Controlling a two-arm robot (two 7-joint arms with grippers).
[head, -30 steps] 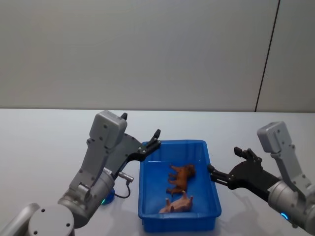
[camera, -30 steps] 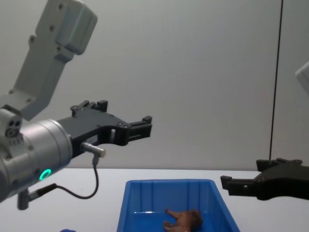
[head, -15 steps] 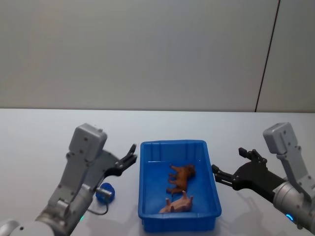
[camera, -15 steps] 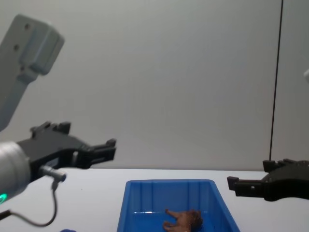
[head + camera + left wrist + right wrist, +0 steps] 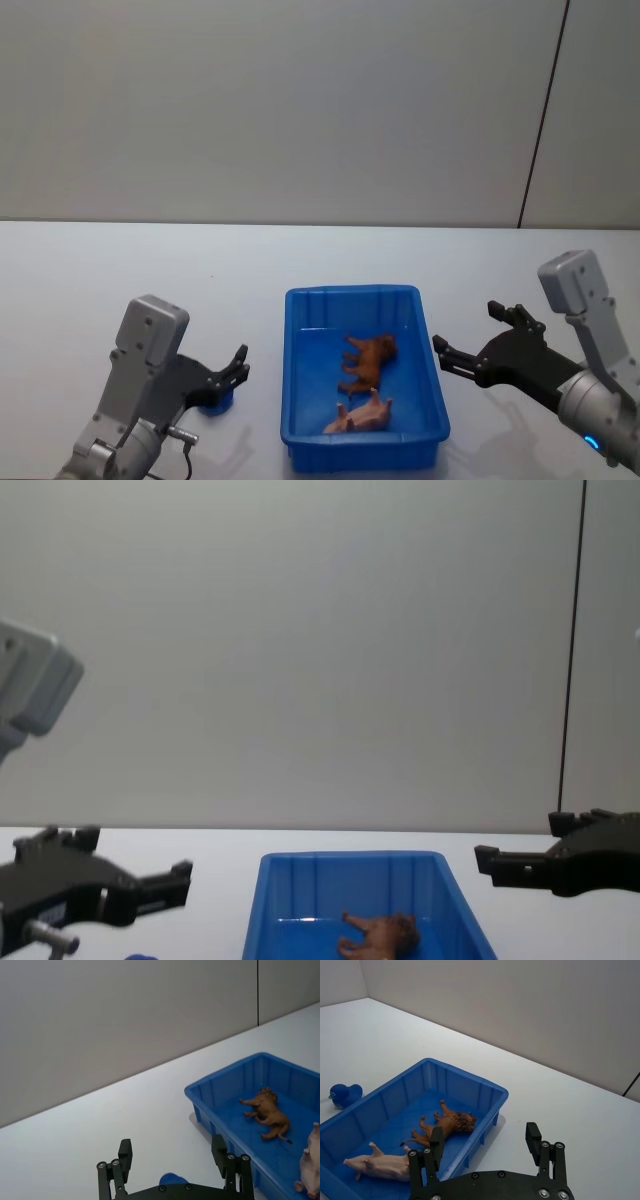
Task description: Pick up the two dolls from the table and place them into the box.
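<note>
The blue box (image 5: 432, 400) sits mid-table, and the brown furry doll (image 5: 368, 361) lies on its side inside it, also seen in the right wrist view (image 5: 449, 1127) and the chest view (image 5: 382, 935). The dark-blue doll (image 5: 214, 405) rests on the white table (image 5: 100, 280) left of the box, partly hidden under my left gripper (image 5: 238, 364). That gripper is open and low, with the blue doll (image 5: 172, 1179) just below its spread fingers. My right gripper (image 5: 465, 328) hangs open beside the box's right wall, holding nothing.
A pink pig toy (image 5: 362, 415) lies in the box's near end beside the brown doll. A dark vertical seam (image 5: 540, 115) runs down the grey wall behind. Bare tabletop spreads left of the blue doll and behind the box.
My left arm has swung down and back from over the box's left rim to just above the dark-blue doll. The right gripper drifted slightly right. The toys have not moved.
</note>
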